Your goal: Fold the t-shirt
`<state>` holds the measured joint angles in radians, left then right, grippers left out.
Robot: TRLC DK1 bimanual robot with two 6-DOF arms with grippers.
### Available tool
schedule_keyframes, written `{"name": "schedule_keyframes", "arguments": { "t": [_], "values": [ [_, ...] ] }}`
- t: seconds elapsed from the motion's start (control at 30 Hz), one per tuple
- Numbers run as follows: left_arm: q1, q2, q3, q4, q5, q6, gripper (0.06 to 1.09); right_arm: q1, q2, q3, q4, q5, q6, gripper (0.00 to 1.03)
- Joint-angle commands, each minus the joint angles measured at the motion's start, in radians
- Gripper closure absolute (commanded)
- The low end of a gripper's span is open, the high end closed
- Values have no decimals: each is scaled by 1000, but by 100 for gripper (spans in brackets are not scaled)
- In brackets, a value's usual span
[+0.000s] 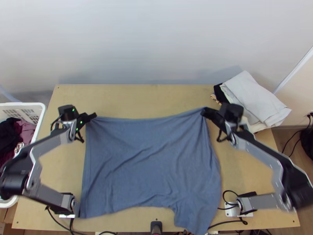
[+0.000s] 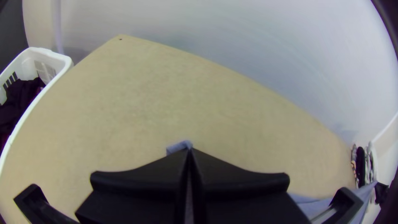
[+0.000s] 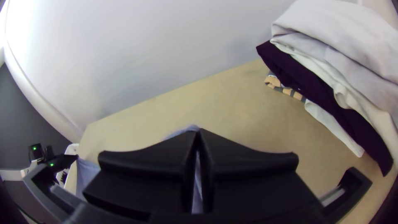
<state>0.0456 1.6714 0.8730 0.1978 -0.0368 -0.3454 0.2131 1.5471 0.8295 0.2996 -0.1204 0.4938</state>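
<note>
The left gripper (image 1: 93,116) is clenched on the far left corner of the t-shirt (image 1: 150,156), its two black fingers pressed together with a tip of blue cloth peeking out beyond them. The right gripper (image 1: 203,111) pinches the far right corner in the same way. Between them, the shirt's far edge runs across the wooden table (image 1: 148,96), dipping slightly in the middle. The rest of the garment spreads towards the near side, softly creased, with a sleeve-like part at the near right reaching over the table's near edge. The task looks to be at an early stage: the shirt is broadly spread and held by two corners, but no finished, compact fold can be made out. Bringing edges together, tucking in that near right part and shaping a neat packet all seem left to do. The cloth between the fingers is hidden, and the lowest tip of the shirt is cut off by the top view's bottom edge. Whether the cloth lies in one layer or two is impossible to tell. Farther out, a stack of folded clothes (image 1: 254,98) sits at the far right, and a white basket (image 1: 41,107) of dark and wine-coloured laundry (image 1: 9,135) stands at the left.
</note>
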Motion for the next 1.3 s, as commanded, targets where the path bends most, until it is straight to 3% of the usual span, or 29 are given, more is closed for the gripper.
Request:
{"name": "schedule_keyframes", "arguments": {
  "t": [0.0, 0.33, 0.63, 0.67, 0.7, 0.73, 0.77, 0.83, 0.93, 1.0, 1.1, 1.27],
  "values": [
    [13, 123, 118, 11, 2, -38, 105, -24, 134, 128, 22, 10, -11, 100],
    [25, 445, 537, -132, -2, -40, 105, -61, 430, 451, -4, 13, -21, 100],
    [30, 628, 842, -259, -20, -55, 105, -47, 594, 712, -82, 74, -14, 100],
    [30, 642, 879, -299, -32, -55, 101, -47, 608, 744, -113, 76, -9, 100],
    [28, 656, 917, -350, -34, -52, 81, -47, 617, 772, -143, 76, 11, 99],
    [23, 665, 946, -397, -35, -46, 55, -50, 622, 789, -171, 76, 19, 87],
    [20, 669, 971, -440, -38, -44, 36, -52, 620, 797, -201, 76, 31, 70],
    [14, 663, 1000, -503, -92, -44, 20, -52, 594, 793, -251, 76, 55, 47],
    [14, 614, 989, -531, -106, -46, 12, -50, 525, 757, -277, 76, 88, 22],
    [14, 568, 969, -520, -106, -53, 12, -47, 475, 731, -277, 76, 104, 13],
    [23, 505, 969, -521, -94, -55, 12, -41, 383, 686, -278, 84, 115, 8],
    [50, 395, 982, -528, 12, -90, 12, -32, 200, 606, -283, 87, 131, 8]
  ]
}}
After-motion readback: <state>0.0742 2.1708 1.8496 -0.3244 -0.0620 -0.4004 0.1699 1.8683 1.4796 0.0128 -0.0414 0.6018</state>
